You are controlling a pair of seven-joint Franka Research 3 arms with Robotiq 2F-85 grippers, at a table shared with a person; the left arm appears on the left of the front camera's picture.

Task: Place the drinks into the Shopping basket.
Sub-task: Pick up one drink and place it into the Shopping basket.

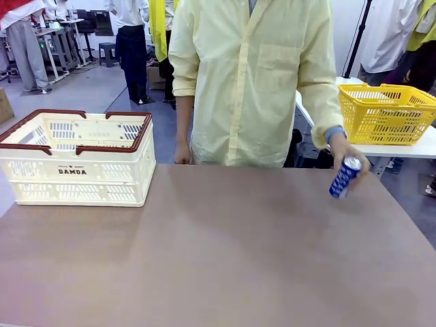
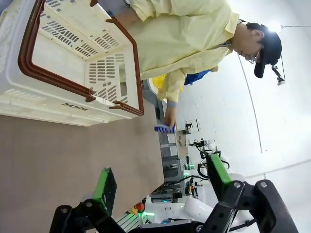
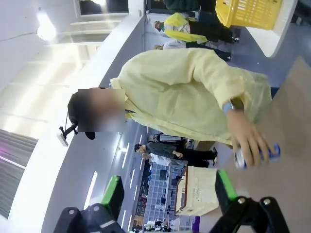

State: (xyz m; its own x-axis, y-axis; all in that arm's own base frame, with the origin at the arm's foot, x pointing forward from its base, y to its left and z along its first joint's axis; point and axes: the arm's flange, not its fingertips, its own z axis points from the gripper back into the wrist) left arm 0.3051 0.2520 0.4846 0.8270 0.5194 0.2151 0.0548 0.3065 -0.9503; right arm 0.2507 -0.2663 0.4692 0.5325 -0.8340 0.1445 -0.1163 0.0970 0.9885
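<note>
**Left pincer** (image 2: 160, 182) and **right pincer** (image 3: 168, 191): fingers spread wide with nothing between them, both above the brown bench (image 1: 218, 259).
**Blue can** (image 1: 343, 178): tilted with its silver top up, gripped from above by the person's hand (image 1: 349, 158) near the bench's far right edge.
**Shopping basket** (image 1: 75, 178): cream with a red-brown rim, standing on the bench's far left corner.
**Yellow mesh basket** (image 1: 385, 112): on a white table (image 1: 422, 148) farther back, at the right.

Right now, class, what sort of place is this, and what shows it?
Likely a robotics lab staged as a shop: a cream Shopping basket and a yellow mesh basket sit on plain tables, with equipment benches and other people on the open floor behind.
</note>
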